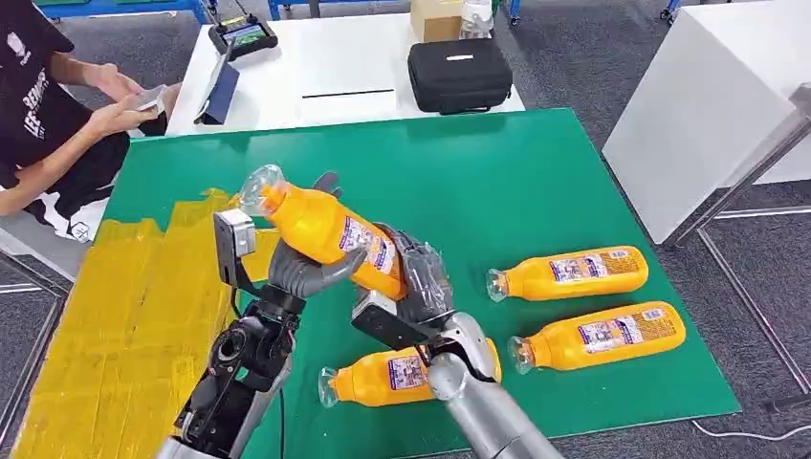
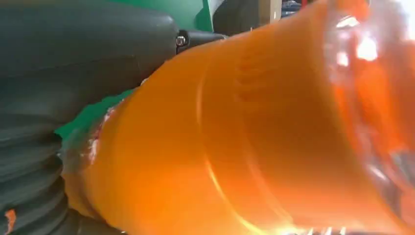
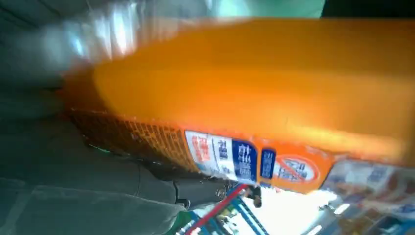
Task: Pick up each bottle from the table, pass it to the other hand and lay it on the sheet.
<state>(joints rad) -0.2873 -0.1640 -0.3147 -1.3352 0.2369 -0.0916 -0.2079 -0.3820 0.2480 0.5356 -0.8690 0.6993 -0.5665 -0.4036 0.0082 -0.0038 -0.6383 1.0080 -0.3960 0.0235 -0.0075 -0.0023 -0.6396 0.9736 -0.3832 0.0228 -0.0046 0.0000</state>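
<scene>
An orange bottle (image 1: 320, 228) with a clear neck hangs tilted above the green table (image 1: 497, 182), neck toward the yellow sheet (image 1: 124, 316). My left hand (image 1: 304, 273) grips its middle from below. My right hand (image 1: 418, 279) wraps the base end. The left wrist view has the orange bottle (image 2: 254, 142) pressed against the left hand (image 2: 58, 98). In the right wrist view the labelled bottle (image 3: 254, 103) lies across the right hand (image 3: 73, 186). Three more orange bottles lie on the table: one (image 1: 566, 273) at right, one (image 1: 601, 335) nearer, one (image 1: 381, 376) partly behind my right forearm.
A person (image 1: 57, 124) sits at the far left holding a phone, close to the sheet's far end. Behind the green table a white table (image 1: 325, 67) carries a black case (image 1: 459, 75), a tablet and a controller. A white box (image 1: 708, 115) stands at right.
</scene>
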